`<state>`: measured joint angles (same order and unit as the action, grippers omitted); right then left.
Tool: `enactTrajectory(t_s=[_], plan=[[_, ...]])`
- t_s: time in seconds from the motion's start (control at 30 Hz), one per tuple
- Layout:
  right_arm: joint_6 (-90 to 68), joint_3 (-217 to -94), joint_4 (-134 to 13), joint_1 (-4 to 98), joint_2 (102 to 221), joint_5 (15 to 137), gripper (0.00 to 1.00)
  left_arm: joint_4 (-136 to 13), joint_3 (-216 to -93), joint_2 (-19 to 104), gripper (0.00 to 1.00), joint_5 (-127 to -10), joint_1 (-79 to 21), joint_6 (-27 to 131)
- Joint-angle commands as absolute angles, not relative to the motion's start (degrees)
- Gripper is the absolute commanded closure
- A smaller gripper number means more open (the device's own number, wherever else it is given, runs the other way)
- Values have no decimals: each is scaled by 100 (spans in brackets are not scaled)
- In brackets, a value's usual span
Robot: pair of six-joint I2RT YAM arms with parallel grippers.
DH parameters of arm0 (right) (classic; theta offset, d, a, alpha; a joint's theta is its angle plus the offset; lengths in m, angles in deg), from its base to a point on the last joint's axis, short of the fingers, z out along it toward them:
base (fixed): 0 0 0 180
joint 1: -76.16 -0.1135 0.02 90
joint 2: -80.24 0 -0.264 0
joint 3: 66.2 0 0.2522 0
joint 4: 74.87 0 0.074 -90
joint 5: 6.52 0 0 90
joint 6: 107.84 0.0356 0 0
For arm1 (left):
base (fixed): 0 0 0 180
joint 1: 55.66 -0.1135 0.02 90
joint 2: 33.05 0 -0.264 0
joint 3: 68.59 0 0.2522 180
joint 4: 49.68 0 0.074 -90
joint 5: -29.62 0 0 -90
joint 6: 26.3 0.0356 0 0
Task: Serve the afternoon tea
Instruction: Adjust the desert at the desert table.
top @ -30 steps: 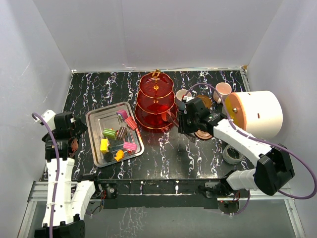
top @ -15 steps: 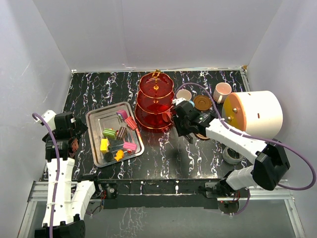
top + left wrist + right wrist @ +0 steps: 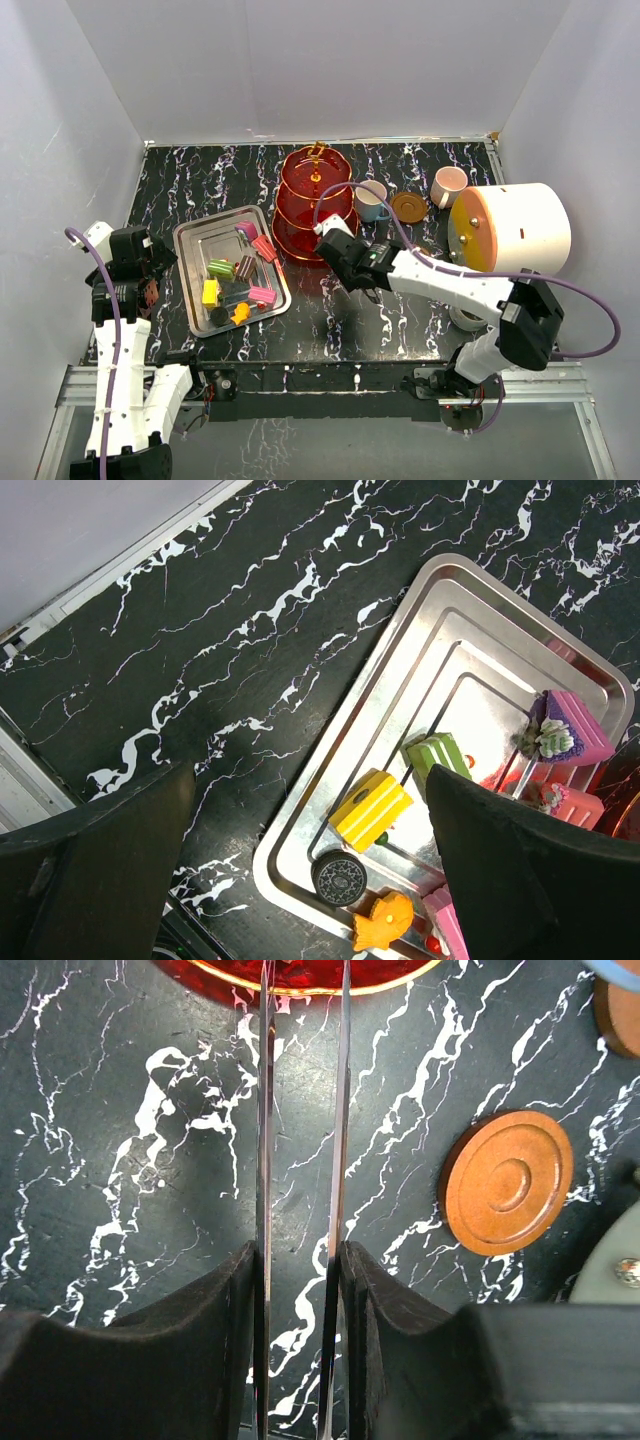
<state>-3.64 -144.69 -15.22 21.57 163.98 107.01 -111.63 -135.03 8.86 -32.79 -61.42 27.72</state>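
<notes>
The right gripper (image 3: pixel 335 243) hangs over bare table just beside the red stand (image 3: pixel 313 205), its fingers (image 3: pixel 264 1110) a narrow gap apart and holding metal tongs. One saucer (image 3: pixel 508 1181) lies nearby. The left gripper (image 3: pixel 300 865), spread wide, hovers beside the tray (image 3: pixel 352 770) of sweets (image 3: pixel 372 809).

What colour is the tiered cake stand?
Translucent red stand with gold trim, clearest from the top view.

1. Left gripper (image 3: pixel 310 860) — jaws spread wide, nothing between them, arm folded at the table's left edge.
2. Right gripper (image 3: pixel 300 1110) — holding thin metal tongs, narrowly parted, arm stretched leftward.
</notes>
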Motion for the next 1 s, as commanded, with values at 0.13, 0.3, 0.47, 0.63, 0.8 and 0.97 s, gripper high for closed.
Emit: enactTrajectory(t_s=[0.13,0.3,0.47,0.63,0.8,0.97], plan=[[-534,-15055,-1054,1614,16905,11843,66,-11113,-13465,853,1,-3269,-6112,2809],[-578,-15376,-871,1368,17047,11692,63,-11109,-13456,844,1,-3269,-6116,2810],[-684,-15620,-894,1323,16957,11050,59,-11099,-13447,835,1,-3276,-6117,2811],[-668,-15569,-1082,1323,16793,10688,61,-11065,-13435,844,1,-3311,-6116,2832],[-117,-15582,-1189,1556,16494,10939,64,-11064,-13431,853,1,-3314,-6114,2844],[308,-15138,-1678,2124,15748,10002,68,-11064,-13442,859,1,-3322,-6114,2839]])
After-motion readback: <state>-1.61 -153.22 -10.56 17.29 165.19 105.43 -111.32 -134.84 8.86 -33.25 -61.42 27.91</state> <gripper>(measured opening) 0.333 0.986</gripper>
